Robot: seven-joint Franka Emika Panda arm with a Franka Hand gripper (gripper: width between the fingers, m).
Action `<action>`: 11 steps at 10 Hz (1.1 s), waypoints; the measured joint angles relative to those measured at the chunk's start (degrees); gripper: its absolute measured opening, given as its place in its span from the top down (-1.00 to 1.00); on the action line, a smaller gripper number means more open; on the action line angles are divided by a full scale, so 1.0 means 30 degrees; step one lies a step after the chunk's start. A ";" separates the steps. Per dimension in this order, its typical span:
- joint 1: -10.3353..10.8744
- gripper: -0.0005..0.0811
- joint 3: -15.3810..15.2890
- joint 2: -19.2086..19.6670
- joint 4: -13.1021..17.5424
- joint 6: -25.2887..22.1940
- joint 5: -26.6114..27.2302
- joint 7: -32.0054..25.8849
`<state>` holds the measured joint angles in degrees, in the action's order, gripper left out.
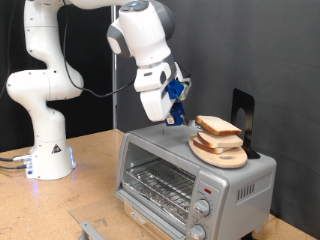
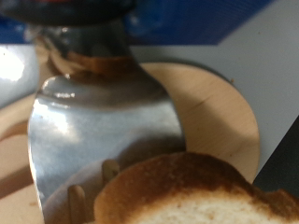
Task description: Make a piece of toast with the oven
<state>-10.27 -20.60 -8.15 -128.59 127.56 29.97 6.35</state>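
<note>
The pale cream, brown-crusted piece of toast [image 1: 217, 127] lies stacked with a like slice on a round wooden plate [image 1: 222, 155] atop the small silver glass-doored toaster oven [image 1: 190, 180], near its roof's back edge; the white arm's gripper [image 1: 176, 112] hovers just beside the plate, gripping a shiny metal spatula [image 2: 103, 140]; its opening cannot be judged.

A round wooden plate [image 1: 222, 153] lay on top of the silver appliance, toward the exterior view's right. Just behind it, at the far right corner of that top, a flat black panel [image 1: 242, 115] stood upright. In the wrist view a shiny metal spatula blade [image 2: 103, 140] with slots near its edge lay over the same pale wooden plate [image 2: 229, 121]. The wooden tabletop [image 1: 90, 190] spread below, with a small grey metal bracket [image 1: 90, 228] near the exterior view's bottom edge.
</note>
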 joint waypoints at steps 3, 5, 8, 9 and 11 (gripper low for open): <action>0.0000 0.03 -0.0261 0.0740 0.0839 0.0014 -0.0400 0.0440; 0.0004 0.03 -0.0436 0.1159 0.1277 0.0014 -0.0601 0.0696; 0.0008 0.03 -0.0719 0.1623 0.1632 0.0014 -0.0857 0.0945; 0.0007 0.03 -0.0790 0.1723 0.1686 0.0014 -0.0929 0.1026; 0.0007 0.03 -0.0889 0.1782 0.1712 0.0013 -0.1014 0.1138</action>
<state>-10.25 -23.27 -2.81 -123.46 127.60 26.93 9.76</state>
